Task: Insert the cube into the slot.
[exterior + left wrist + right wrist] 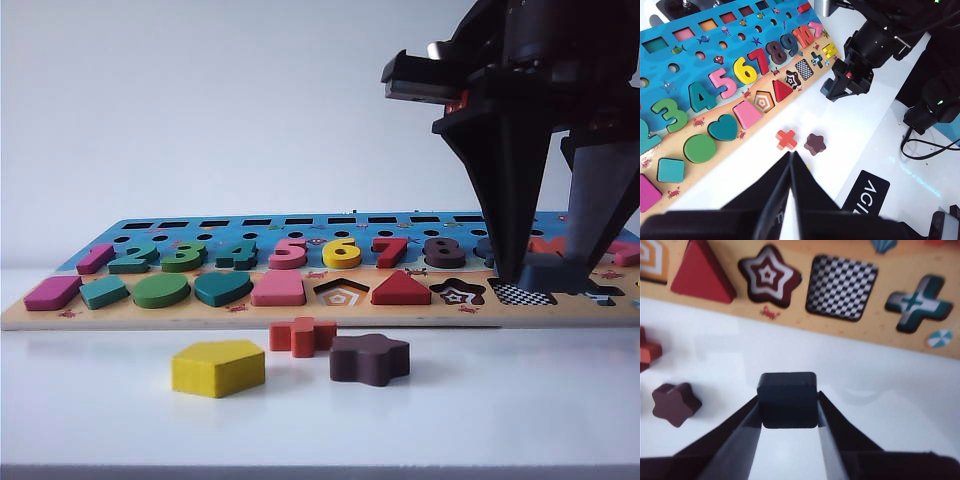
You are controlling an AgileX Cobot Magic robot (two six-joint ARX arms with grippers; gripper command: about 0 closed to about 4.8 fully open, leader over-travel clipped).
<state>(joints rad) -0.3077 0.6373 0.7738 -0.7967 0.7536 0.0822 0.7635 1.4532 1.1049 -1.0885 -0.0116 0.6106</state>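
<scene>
cube (788, 399): matt dark wood | board (300, 312): printed wood | table (120, 420): smooth, glossy white

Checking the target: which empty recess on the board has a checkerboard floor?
The square slot, between the star recess and the cross recess; theirs show concentric outlines.

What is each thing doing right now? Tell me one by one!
Cube: held in the right gripper, off the table.
Slot: empty, checkerboard showing.
Left gripper: shut, holding nothing.
Star block: loose on the table.
Cross block: loose on the table.
Yellow pentagon: loose on the table.
</scene>
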